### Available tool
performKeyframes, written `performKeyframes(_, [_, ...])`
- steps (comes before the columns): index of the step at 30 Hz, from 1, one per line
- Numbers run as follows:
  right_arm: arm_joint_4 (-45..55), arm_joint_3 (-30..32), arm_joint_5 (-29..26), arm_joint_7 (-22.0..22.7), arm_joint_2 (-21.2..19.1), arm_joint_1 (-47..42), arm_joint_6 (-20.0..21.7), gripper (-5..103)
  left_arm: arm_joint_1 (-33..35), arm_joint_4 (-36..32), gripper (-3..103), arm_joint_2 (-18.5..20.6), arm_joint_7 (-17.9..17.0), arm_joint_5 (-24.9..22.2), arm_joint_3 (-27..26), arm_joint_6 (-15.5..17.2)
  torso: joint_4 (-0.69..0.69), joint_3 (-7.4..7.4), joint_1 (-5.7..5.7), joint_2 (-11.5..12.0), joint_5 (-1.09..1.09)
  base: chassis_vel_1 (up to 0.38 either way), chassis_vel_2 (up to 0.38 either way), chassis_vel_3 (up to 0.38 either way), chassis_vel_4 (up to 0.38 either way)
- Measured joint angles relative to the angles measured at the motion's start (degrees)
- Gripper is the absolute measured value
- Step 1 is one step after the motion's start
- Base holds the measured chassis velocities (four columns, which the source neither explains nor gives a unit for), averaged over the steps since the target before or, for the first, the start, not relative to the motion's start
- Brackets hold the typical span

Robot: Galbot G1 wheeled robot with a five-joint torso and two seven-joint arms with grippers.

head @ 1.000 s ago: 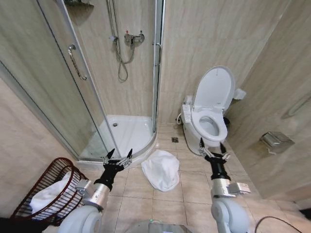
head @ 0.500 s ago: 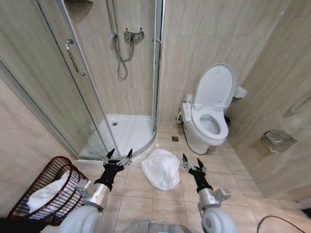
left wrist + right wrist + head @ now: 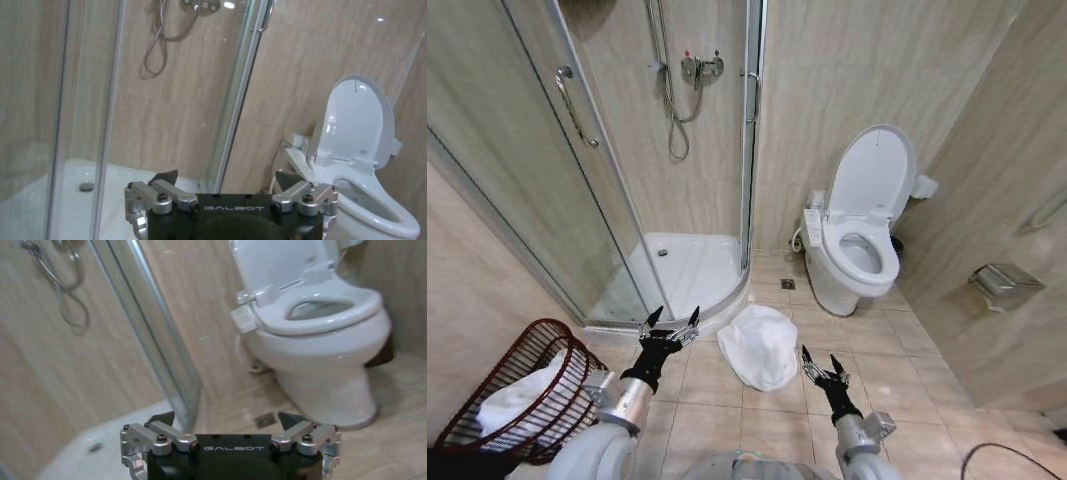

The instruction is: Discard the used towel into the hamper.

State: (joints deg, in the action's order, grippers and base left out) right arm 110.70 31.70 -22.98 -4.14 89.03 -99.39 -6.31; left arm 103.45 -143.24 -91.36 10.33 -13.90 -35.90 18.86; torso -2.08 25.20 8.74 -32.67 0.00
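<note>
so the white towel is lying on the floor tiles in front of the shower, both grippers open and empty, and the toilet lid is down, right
Not quite: the toilet lid is up, as the head view shows. The rest holds: the white towel lies on the floor tiles, with the left gripper and right gripper open and empty.

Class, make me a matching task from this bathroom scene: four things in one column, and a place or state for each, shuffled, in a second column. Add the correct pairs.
Things:
1. towel
2. hamper
3. toilet lid
4. left hand

Places or states:
A. raised upright
B. open, near the shower's curved base
C. crumpled on the floor tiles
D. by the wall on the robot's left, white cloth inside

Pairs: 1-C, 2-D, 3-A, 4-B
</note>
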Motion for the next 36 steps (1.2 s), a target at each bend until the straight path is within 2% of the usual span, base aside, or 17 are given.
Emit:
performKeyframes(5, [-5.88,-0.43,3.25,0.37,1.15,1.39,-3.92,100,0.0,0.0,99,0.0,0.0,0.0,0.0,0.0,0.0,-0.74,-0.5,1.25,0.0,0.0,0.0,0.0,0.0])
performKeyframes(10, [-9.35,-0.4,4.21,-0.29,0.12,1.26,-4.81,100,0.0,0.0,99,-0.01,0.0,0.0,0.0,0.0,0.0,-1.57,-0.96,2.52,-0.01,0.0,0.0,0.0,0.0])
performKeyframes(21, [-9.87,0.38,3.52,-1.5,-0.32,2.03,-2.07,100,0.0,0.0,99,-0.01,0.0,0.0,0.0,0.0,0.0,-3.08,-1.95,5.02,0.0,0.0,0.0,0.0,0.0])
performKeyframes(36, [-8.62,3.24,3.06,-2.2,-0.02,1.47,-1.41,100,0.0,0.0,99,-0.01,0.0,0.0,0.0,0.0,0.0,-5.25,-3.29,8.53,0.0,0.0,0.0,0.0,0.0])
